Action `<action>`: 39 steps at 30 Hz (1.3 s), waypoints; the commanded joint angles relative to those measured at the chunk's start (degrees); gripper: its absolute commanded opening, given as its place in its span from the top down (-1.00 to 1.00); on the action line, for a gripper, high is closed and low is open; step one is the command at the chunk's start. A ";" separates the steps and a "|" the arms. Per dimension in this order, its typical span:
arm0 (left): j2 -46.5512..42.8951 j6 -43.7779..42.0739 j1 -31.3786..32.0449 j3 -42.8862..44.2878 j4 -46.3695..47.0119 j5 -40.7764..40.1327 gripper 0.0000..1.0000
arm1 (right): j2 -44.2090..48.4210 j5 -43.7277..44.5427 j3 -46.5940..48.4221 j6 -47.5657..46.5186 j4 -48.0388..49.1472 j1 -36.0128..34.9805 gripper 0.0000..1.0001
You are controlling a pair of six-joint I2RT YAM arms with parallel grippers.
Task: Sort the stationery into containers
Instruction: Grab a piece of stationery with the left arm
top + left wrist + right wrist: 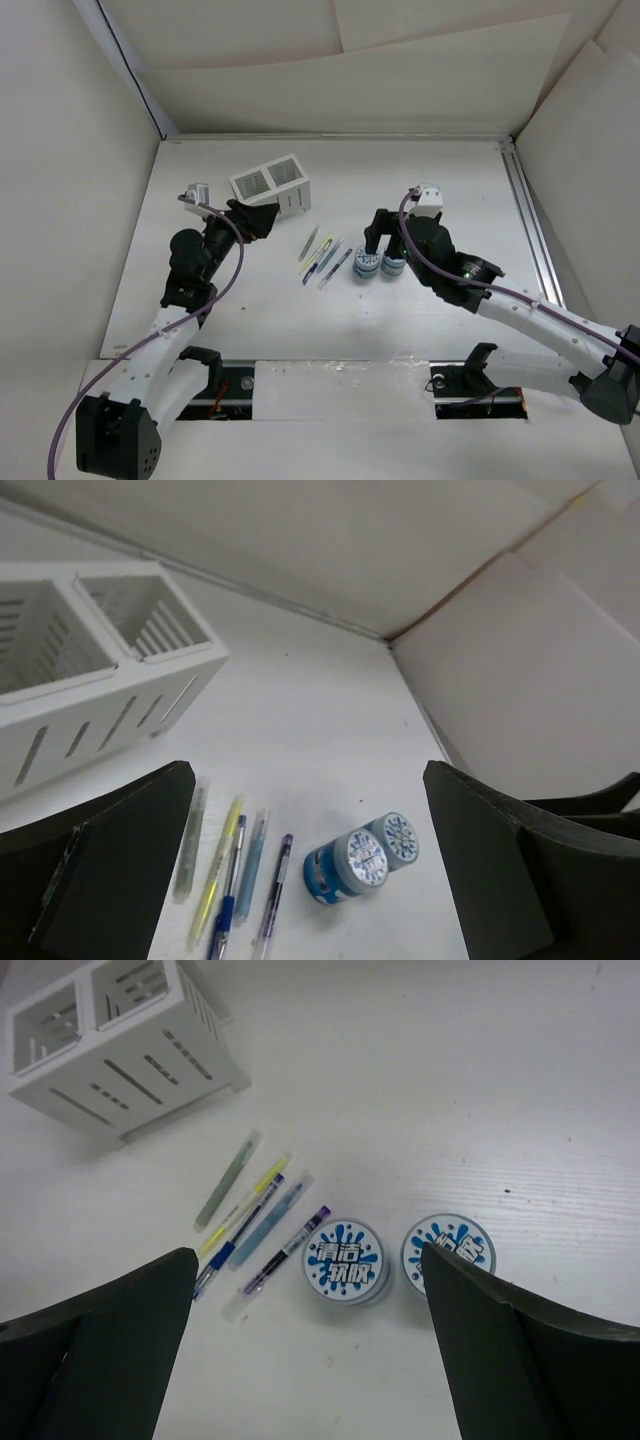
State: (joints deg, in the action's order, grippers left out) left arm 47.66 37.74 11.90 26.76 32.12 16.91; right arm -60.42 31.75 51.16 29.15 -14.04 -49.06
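Note:
Several pens (322, 258) lie side by side on the white table: grey-green (228, 1180), yellow (247, 1203), blue (238, 1238), light blue (270, 1222) and purple (285, 1250). Two round blue-and-white tubs (367, 265) (393, 267) stand just right of them, with a small gap between them. The white slatted organizer (270, 185) stands at the back left with its compartments empty. My left gripper (255, 215) is open and empty just in front of the organizer, left of the pens. My right gripper (385, 235) is open and empty just above the tubs. In the right wrist view the tubs (346, 1260) (448, 1250) sit between its fingers.
White walls enclose the table on the left, back and right. A metal rail (530, 220) runs along the right side. In the left wrist view the organizer (90, 670), pens (225, 875) and tubs (345, 865) show ahead of the open fingers.

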 commanded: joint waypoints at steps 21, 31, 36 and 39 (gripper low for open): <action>5.07 -5.13 14.11 -7.34 3.04 -8.73 -1.00 | -9.88 -2.22 -0.79 7.06 -11.10 -3.15 -0.82; 3.06 -5.66 14.11 -7.34 3.04 -16.46 -1.00 | -22.62 -6.52 1.93 6.54 -5.65 -3.68 -0.94; 10.84 -8.64 16.73 -5.68 3.56 -13.30 -1.00 | -28.43 -1.26 5.08 7.85 -5.73 -3.68 -0.94; 15.35 -10.05 19.82 -2.60 3.04 -15.13 -1.00 | -29.05 -0.02 5.09 7.86 -5.73 -2.98 -0.94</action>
State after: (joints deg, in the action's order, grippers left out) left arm 60.16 30.41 29.23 20.51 33.98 2.70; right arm -89.89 28.51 53.52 35.90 -22.06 -52.21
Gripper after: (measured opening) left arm 0.997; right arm 0.971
